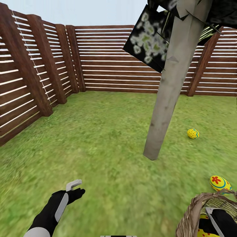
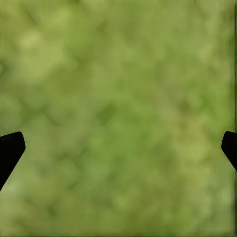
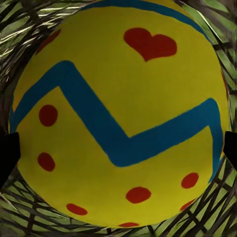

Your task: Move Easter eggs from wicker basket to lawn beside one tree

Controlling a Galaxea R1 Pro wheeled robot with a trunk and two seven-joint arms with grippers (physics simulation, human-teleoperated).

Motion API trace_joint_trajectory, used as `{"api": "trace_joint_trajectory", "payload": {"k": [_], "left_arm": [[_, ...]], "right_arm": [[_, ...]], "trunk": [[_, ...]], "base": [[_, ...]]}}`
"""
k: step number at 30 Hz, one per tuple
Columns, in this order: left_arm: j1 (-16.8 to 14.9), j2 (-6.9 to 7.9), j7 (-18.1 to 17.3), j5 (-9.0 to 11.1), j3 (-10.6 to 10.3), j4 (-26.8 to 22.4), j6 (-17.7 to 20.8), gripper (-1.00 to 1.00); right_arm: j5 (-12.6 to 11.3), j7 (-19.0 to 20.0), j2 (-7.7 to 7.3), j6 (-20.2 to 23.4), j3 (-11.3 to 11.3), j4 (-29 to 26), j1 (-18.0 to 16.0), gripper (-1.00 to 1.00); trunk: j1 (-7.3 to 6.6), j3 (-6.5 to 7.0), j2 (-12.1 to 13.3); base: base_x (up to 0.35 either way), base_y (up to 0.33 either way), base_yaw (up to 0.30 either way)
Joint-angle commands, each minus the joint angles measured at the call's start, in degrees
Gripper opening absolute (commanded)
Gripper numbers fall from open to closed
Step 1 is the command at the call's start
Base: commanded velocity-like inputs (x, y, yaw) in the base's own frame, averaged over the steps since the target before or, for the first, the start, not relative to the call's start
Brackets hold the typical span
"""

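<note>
**A:** Two of the three yellow painted Easter eggs were already out on the flat green lawn (image 1: pixel 108 148): a dotted one (image 1: pixel 193 133) lay near the foot of the slim pale grey-beige tree trunk (image 1: pixel 171 89), on its right, and one with a red flower and blue band (image 1: pixel 220 183) lay nearer the robot, just beside the rim of the brown open-weave wicker basket (image 1: pixel 189 215).

**B:** And the third?

**A:** It was in the basket. In the right wrist view a yellow egg with a blue zigzag, red dots and a red heart (image 3: pixel 118 116) sat close against the camera, with weave all around it.

**B:** So, by my judgement, two thirds done, though the flower egg sat further from the trunk than the dotted one and might have wanted nudging closer.

**A:** Agreed. What was left was lifting out that last egg and setting it by the same tree.

**B:** Did the right claw have it?

**A:** The right gripper (image 3: pixel 118 148) was down inside the basket, its dark fingertips (image 3: pixel 8 150) spread wide at either side of the egg. Whether they touched the shell, I couldn't tell; it looked straddled, not yet squeezed.

**B:** And the left?

**A:** The left gripper (image 2: pixel 118 145) hung over bare grass, spread wide and empty.
</note>
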Motion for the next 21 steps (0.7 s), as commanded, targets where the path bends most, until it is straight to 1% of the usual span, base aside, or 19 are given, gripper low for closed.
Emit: {"api": "trace_joint_trajectory", "payload": {"k": [1,7,8,9,11,14,19,21], "left_arm": [[0.0,-0.04,0.3,0.6,0.1,-0.1,0.3,1.0],[0.0,-0.2,0.3,0.6,0.1,0.0,0.3,1.0],[0.0,-0.23,0.3,0.6,0.0,0.0,0.3,1.0],[0.0,-0.27,0.3,0.6,-0.1,-0.1,0.0,1.0],[0.0,-0.3,0.3,0.6,-0.1,0.0,-2.6,1.0],[0.0,-0.37,0.2,0.7,-0.1,2.5,-3.9,1.0],[0.0,-0.39,0.2,0.7,-0.1,3.0,-4.0,1.0],[0.0,-0.41,0.2,0.7,-0.2,3.0,-4.2,1.0]], "right_arm": [[0.2,0.4,0.01,0.3,-0.2,-0.1,0.0,-1.0],[0.2,0.4,0.01,0.3,-0.2,-0.1,0.0,-1.0],[0.2,0.4,0.01,0.3,-0.2,-0.1,0.0,-1.0],[0.2,0.4,0.01,0.3,-0.2,-0.1,0.0,-1.0],[0.2,0.4,0.08,0.3,-0.1,-0.1,0.0,-1.0],[0.2,0.3,0.13,0.3,0.0,-0.1,0.0,-1.0],[0.2,0.3,0.27,0.3,0.1,0.0,0.0,-1.0],[0.2,0.3,0.28,0.3,0.1,0.0,0.0,-1.0]], "trunk": [[-0.03,0.18,0.0],[-0.19,1.51,0.1],[-0.19,1.51,0.1],[-0.19,1.51,0.1],[-0.19,1.51,0.1],[-0.19,1.51,0.1],[-0.19,1.51,0.1],[-0.21,1.73,0.1]], "base": [[0.0,0.0,0.0],[0.0,0.0,0.0],[0.0,0.0,0.0],[0.0,0.0,0.0],[-0.059,0.0,0.0],[-0.28,0.0,0.0],[-0.339,0.0,0.0],[-0.148,0.0,0.0]]}}
